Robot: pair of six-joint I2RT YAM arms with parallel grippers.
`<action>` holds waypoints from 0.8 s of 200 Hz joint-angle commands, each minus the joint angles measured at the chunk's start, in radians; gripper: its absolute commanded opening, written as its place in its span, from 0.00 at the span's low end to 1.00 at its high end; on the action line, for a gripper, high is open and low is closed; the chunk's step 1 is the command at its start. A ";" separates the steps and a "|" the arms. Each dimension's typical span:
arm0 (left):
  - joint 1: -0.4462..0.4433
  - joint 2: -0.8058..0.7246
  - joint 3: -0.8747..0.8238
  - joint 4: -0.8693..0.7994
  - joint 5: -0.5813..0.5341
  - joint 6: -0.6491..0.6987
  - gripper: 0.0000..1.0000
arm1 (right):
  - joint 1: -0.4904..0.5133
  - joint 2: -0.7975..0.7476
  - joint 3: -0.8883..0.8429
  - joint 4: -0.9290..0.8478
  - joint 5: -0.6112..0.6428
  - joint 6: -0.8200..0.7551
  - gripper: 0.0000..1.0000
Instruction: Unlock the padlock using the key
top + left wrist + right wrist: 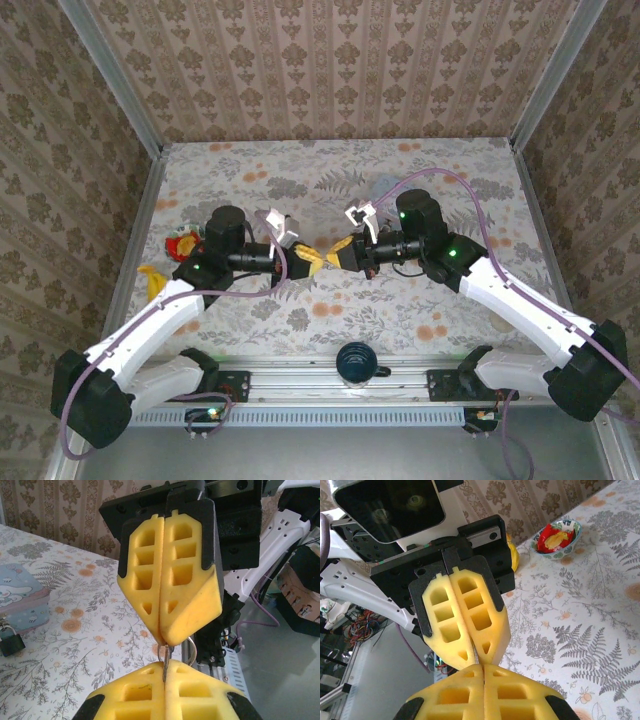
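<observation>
Pale floral cloth covers the worktop (330, 180), and both arms reach inward over it so their fingers meet tip to tip, raised off the surface. I read this as a hand-over or regrip: the key is too thin to re-seat with one arm alone.

The largest loose thing is the pale blue tin (20, 597), resting on the cloth low down and well off to one side of the meeting fingers. A small bowl (556, 539) of red and yellow items sits further off, behind the left arm's wrist, and plays no part here.

The right gripper (161, 636) has its yellow foam fingers pressed flat together, pointing straight at the left gripper (164, 674), which is closed just as tightly. Both pairs look clamped on the same piece of metal, one at each end.

The padlock (11, 642) lies at the tin's front corner, touching it, its silvery shackle seemingly hooked to the tin. From the fingers it is down and well apart, not yet approached. Being tied to the tin should stop it sliding when the key is pushed in.

The key (164, 662) shows as a thin silver sliver bridging the narrow gap between the two sets of fingertips. I would want more blade protruding before either arm releases it.
</observation>
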 commanded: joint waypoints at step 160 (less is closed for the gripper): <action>0.050 -0.111 -0.070 0.190 -0.182 -0.195 0.61 | 0.009 -0.097 -0.019 -0.018 0.198 0.029 0.00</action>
